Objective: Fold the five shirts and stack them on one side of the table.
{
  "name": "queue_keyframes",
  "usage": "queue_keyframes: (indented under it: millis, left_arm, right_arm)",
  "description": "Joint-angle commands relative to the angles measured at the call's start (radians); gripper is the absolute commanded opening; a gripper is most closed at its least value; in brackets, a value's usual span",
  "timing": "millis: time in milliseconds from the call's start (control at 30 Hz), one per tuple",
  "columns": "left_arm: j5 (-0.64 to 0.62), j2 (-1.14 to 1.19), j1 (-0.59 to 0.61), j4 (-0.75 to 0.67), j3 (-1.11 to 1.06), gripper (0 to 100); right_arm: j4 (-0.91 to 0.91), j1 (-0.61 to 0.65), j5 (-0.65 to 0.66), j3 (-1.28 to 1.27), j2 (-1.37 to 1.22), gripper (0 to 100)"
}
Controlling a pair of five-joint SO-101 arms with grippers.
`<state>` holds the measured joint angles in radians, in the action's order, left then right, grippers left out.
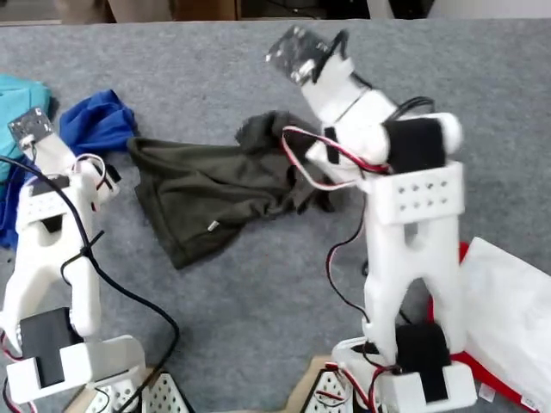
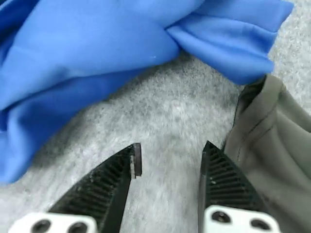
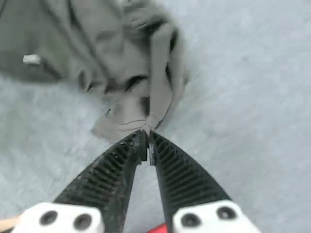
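Note:
A crumpled dark olive shirt [image 1: 207, 194] lies spread on the grey table [image 1: 258, 310]. My right gripper [image 3: 146, 138] is shut on a pinched fold at one end of the olive shirt [image 3: 150, 92], high over the table. A bunched blue shirt [image 1: 99, 120] lies at the left, touching the olive shirt's corner. My left gripper [image 2: 170, 160] stands open just above bare table, with the blue shirt [image 2: 97, 53] ahead of it and the olive shirt's hem [image 2: 272, 145] beside one finger. Nothing is between its fingers.
A teal shirt [image 1: 17, 95] lies at the far left edge, partly behind the blue one. A white bag or cloth [image 1: 508, 301] over something red [image 1: 472, 366] sits at the right, beside the right arm's base. Bare table stretches in front of the olive shirt.

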<state>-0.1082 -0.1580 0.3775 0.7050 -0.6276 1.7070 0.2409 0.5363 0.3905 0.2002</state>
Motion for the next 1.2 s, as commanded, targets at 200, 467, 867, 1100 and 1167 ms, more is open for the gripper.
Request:
queue_keyframes:
  millis: [200,467,867,1100,1167]
  left_arm:
    - [0.146,-0.012,-0.078,0.244,0.13,21]
    - [0.167,-0.094,-0.224,0.315,0.011,21]
    - [0.12,-0.63,-0.252,0.35,-0.322,21]
    - [0.094,-0.688,-0.334,0.258,-0.502,21]
    - [0.041,-0.688,-0.328,0.203,-0.532,21]
  right_arm:
    - [0.06,-0.099,0.006,0.562,-0.156,0.4]
    - [0.043,-0.122,0.009,0.802,-0.28,0.4]
    - [-0.031,-0.143,-0.014,0.773,-0.568,0.4]
    - [-0.104,-0.246,-0.023,0.769,-0.773,0.4]
    - [-0.104,-0.269,-0.061,0.774,-0.834,0.4]
